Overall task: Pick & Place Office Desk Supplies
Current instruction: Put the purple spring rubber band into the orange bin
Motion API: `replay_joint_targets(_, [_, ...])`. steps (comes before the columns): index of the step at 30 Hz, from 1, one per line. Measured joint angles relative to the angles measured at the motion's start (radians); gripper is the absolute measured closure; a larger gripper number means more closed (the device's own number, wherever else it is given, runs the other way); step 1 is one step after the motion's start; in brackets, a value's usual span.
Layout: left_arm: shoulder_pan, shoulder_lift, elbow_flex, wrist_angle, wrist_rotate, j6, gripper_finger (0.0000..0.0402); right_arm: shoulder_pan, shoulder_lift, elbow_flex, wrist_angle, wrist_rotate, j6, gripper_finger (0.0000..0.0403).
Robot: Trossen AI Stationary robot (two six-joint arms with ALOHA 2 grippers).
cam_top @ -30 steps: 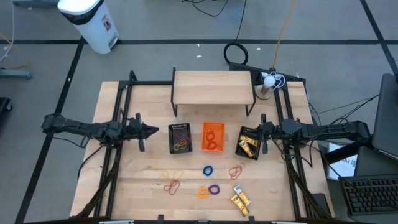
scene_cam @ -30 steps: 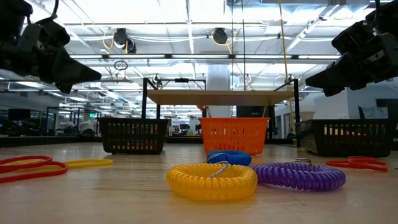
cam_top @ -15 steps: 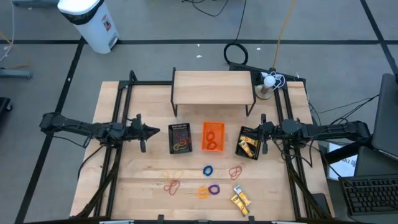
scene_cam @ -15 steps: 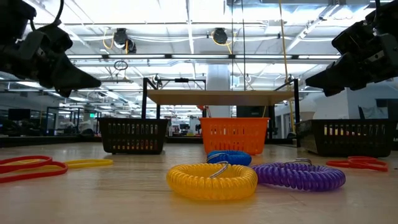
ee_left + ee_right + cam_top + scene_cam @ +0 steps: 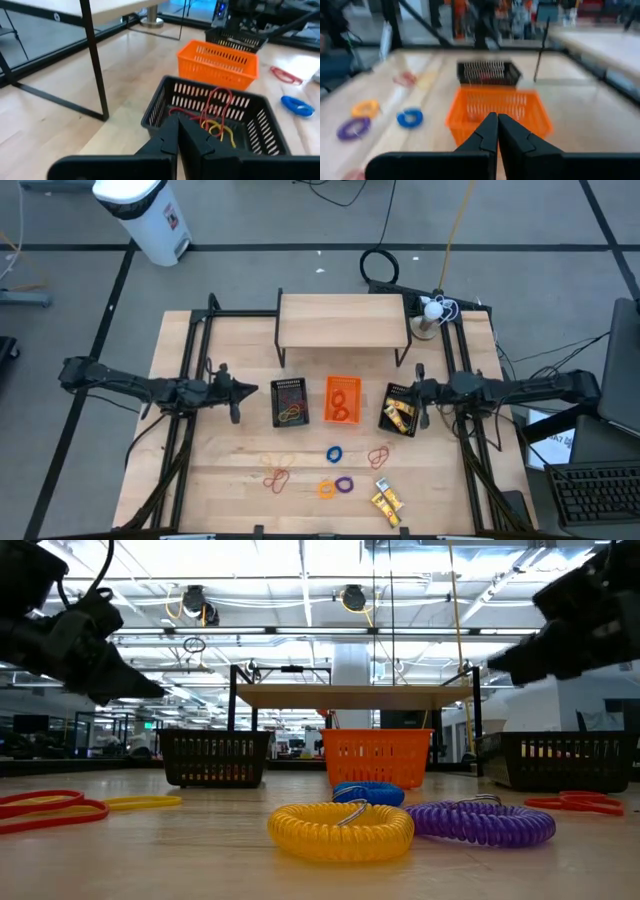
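Loose supplies lie on the near part of the table: red rubber bands (image 5: pixel 277 478), tan bands (image 5: pixel 270 460), more red bands (image 5: pixel 378 456), a blue ring (image 5: pixel 334 452), an orange ring (image 5: pixel 327 489), a purple ring (image 5: pixel 345 484) and yellow oblong pieces (image 5: pixel 387 500). My left gripper (image 5: pixel 252 389) hovers shut just left of the left black mesh tray (image 5: pixel 290 416), which holds rubber bands (image 5: pixel 215 117). My right gripper (image 5: pixel 397 391) hovers shut over the right black mesh tray (image 5: pixel 385 420), pointing at the orange tray (image 5: pixel 495 107). Both hold nothing.
A small wooden shelf (image 5: pixel 343 320) on black legs stands behind the three trays. The orange tray (image 5: pixel 343 418) sits between the two black ones and holds rings. A white bin (image 5: pixel 145 215) and cables lie on the floor beyond the table.
My left gripper has dropped a little and crept toward the left black tray. My right gripper has barely moved, still over the right black tray. Nothing on the table has moved.
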Motion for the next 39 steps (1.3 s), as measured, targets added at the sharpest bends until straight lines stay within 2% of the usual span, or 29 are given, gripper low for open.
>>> replay_joint_targets(3, [0.000,-0.001,0.000,0.018,0.000,-0.003,0.0383,0.037,0.110,0.054,-0.027,0.010,0.007,0.0399])
replay_joint_targets(6, [0.000,0.000,0.000,0.019,0.000,-0.003,0.0382,0.102,0.245,0.141,-0.009,0.081,0.001,0.0399])
replay_joint_targets(11, [0.000,0.000,0.000,0.018,-0.001,-0.019,0.0396,0.228,0.533,0.319,-0.072,0.180,0.015,0.0399])
replay_joint_targets(14, [0.000,0.000,0.000,0.018,0.000,-0.030,0.0399,0.288,0.700,0.450,-0.074,0.178,0.054,0.0393])
replay_joint_targets(17, [0.000,0.000,0.000,0.014,0.000,-0.046,0.0391,0.341,0.851,0.586,-0.158,0.179,0.097,0.0372])
replay_joint_targets(22, [0.000,0.000,0.000,0.014,-0.001,-0.075,0.0382,0.391,1.034,0.772,-0.280,0.178,0.167,0.0312])
replay_joint_targets(26, [0.000,0.000,0.000,0.014,0.000,-0.081,0.0393,0.405,1.114,0.844,-0.282,0.178,0.218,0.0261])
replay_joint_targets(30, [0.000,0.000,0.001,0.014,-0.001,-0.079,0.0398,0.419,1.142,0.864,-0.270,0.176,0.239,0.0225])
replay_joint_targets(34, [0.000,0.000,0.002,0.015,-0.001,-0.079,0.0385,0.435,1.144,0.865,-0.266,0.176,0.240,0.0212])
replay_joint_targets(39, [0.000,-0.001,0.002,0.057,-0.002,-0.074,0.0379,0.455,1.149,0.865,-0.263,0.178,0.241,0.0217])
